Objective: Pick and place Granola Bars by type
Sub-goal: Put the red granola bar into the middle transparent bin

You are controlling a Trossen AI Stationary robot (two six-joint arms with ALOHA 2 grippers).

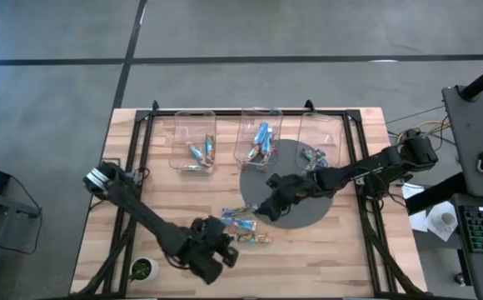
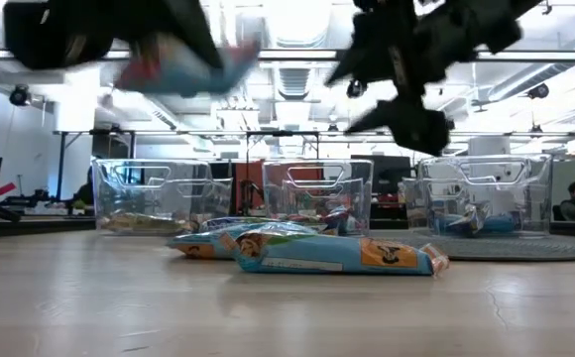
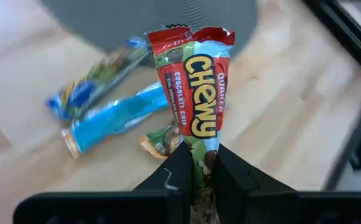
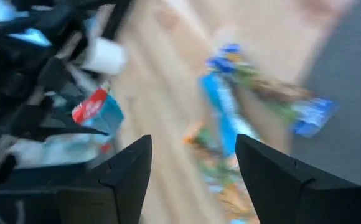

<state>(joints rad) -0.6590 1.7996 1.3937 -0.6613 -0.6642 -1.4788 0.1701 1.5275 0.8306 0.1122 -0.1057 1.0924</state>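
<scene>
red-topped chewy bar [image 3: 196,93] pinched in left gripper [image 3: 199,163], lifted clear.

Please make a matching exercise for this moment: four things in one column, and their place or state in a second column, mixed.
1. left tool
2. right tool
3. red Chewy bar
4. grey round mat

a. lies on the table
b. open, empty
c. held by one end
d. shut on a bar

Pairs: 1-d, 2-b, 3-c, 4-a
</scene>
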